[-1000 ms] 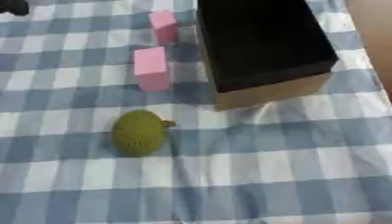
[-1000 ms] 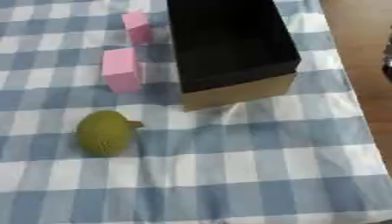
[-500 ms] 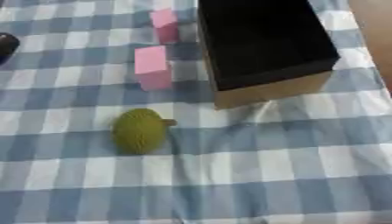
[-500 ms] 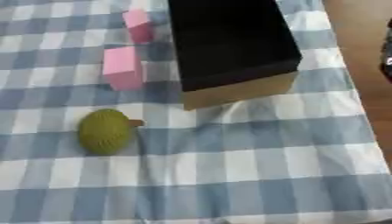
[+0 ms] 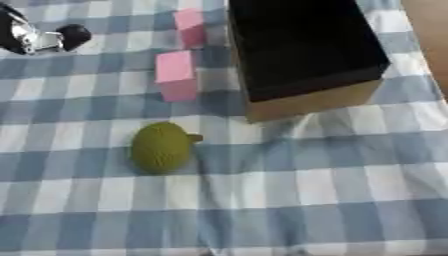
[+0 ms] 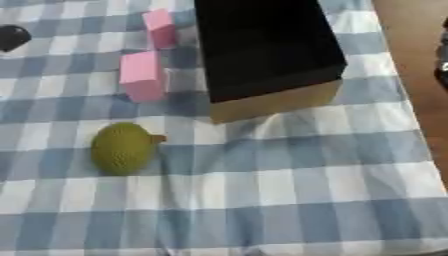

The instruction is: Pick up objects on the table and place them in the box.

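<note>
My left robot hand [image 5: 39,36] shows at the upper left corner of the left eye view, black with silver parts, over the checked cloth and touching none of the things. Only a part of it is in view, so I cannot tell whether it is open or closed. At the right edge of the right eye view a dark shape [image 6: 442,75] sits beyond the cloth; I take it for my right robot hand, and I cannot tell its state either.

The table [image 5: 332,190] is covered with a blue and white checked cloth. The box [image 5: 302,50] stands on it toward the upper right, open at the top, black inside, with a tan outer wall facing me. I see nothing lying in it.

Three things lie on the cloth to the left of the box. A green round fruit [image 5: 160,147] with a short stem pointing right rests nearest to me, apart from the box's near corner. Above it a pink block [image 5: 176,75] lies just beside the box's left wall. Farther up, a smaller pink block [image 5: 190,27] lies near that same wall, apart from the first block.
</note>
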Tool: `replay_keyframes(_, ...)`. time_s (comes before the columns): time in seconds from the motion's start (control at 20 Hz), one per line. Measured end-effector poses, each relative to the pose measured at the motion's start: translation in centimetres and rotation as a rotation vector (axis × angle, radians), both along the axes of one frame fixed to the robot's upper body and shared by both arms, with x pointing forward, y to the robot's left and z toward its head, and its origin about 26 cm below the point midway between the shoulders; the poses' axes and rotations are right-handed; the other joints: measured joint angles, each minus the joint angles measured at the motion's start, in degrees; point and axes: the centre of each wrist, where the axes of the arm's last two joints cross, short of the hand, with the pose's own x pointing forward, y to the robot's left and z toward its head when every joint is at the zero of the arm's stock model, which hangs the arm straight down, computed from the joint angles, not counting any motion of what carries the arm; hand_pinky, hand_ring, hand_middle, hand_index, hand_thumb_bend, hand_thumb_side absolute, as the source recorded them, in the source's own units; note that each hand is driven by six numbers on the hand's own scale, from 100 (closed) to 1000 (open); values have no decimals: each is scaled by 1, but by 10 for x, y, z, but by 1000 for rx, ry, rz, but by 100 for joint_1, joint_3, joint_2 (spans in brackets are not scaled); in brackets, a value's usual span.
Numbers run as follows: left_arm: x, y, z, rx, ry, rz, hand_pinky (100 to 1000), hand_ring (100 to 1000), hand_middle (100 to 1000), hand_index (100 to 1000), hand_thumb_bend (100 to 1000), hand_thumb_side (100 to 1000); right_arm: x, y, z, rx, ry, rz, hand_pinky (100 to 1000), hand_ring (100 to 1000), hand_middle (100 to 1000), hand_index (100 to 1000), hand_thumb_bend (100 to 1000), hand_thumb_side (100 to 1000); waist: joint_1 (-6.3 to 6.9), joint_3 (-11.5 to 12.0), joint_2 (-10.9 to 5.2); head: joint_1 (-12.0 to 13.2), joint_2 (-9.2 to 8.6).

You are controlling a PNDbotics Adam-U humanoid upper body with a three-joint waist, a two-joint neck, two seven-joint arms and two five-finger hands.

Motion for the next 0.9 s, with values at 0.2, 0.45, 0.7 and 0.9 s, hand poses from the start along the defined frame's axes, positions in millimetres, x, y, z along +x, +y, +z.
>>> replay_keyframes(0.2,14,-7,0,16,7,45,957,901,846,929,381,625,0,0,0,1,3,-1,904,915,472,908,100,384,11,2,-1,18,46)
replay_keyframes(0.45,32,-17,-3,24,37,99,964,905,848,930,442,647,0,0,0,7,7,0,904,915,473,908,100,384,11,4,-35,43,94)
replay_keyframes(0.7,50,-24,-10,19,93,147,977,914,847,932,505,659,0,0,0,12,9,1,904,914,475,908,100,383,14,2,-68,89,144)
replay_keyframes(0.9,62,-27,-13,6,135,181,986,919,844,927,546,709,0,0,0,16,10,3,903,911,476,907,100,374,17,1,-75,120,142)
